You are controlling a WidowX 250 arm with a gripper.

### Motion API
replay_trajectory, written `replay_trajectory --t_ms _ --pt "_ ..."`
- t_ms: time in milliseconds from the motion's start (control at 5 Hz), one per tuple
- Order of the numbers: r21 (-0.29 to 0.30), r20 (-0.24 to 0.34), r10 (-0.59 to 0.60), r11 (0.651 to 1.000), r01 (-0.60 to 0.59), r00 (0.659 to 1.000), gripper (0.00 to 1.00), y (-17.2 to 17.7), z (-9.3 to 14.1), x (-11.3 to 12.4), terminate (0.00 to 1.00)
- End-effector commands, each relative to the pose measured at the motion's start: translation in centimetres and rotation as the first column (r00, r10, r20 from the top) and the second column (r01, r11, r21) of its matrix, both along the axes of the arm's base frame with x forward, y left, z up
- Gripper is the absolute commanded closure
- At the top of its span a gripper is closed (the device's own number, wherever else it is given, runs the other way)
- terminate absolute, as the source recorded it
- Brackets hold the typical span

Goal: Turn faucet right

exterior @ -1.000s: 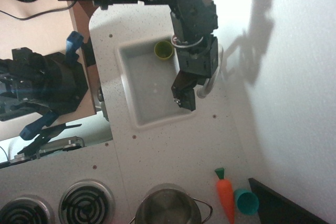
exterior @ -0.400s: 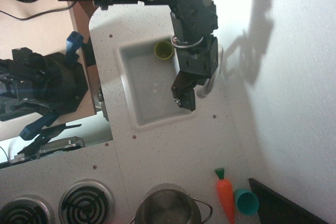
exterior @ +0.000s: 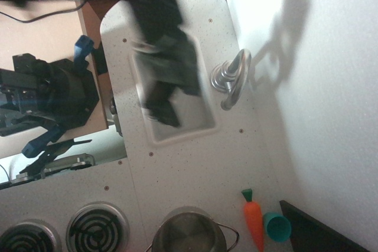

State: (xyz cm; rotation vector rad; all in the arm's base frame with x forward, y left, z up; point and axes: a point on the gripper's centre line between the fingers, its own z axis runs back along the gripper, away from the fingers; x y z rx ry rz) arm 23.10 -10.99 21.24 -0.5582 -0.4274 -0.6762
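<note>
The faucet [exterior: 229, 78] is a small shiny silver tap with an arched tube spout on a round ribbed base, standing on the counter at the right rim of the sink [exterior: 204, 123]. Its spout curves downward, with the tip near the sink's right edge. My gripper [exterior: 160, 109] is a dark motion-blurred shape over the left part of the sink, well to the left of the faucet and not touching it. The blur hides whether its jaws are open or shut.
A steel pot [exterior: 189, 233] stands at the bottom edge beside two stove burners [exterior: 96, 226]. An orange toy carrot [exterior: 254, 219] and a teal cup [exterior: 276, 226] lie at the lower right. A white wall runs along the right. Dark equipment [exterior: 44, 95] stands left of the counter.
My arm has swung fast to the left, away from the faucet, and is now blurred over the sink's left side. The faucet is now fully uncovered. The green cup in the sink is now hidden.
</note>
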Motion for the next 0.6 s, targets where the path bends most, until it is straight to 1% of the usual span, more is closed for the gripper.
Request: replay_trajectory --t_ms 0,200,400 --pt "-0.026 0.002 0.013 1.000 -0.013 1.000 0.00 0.68 0.64 0.30 0.00" --pt "-0.026 0.002 0.013 1.000 -0.013 1.000 0.00 0.68 0.64 0.30 0.00" --pt "-0.026 0.002 0.013 1.000 -0.013 1.000 0.00 0.68 0.64 0.30 1.00"
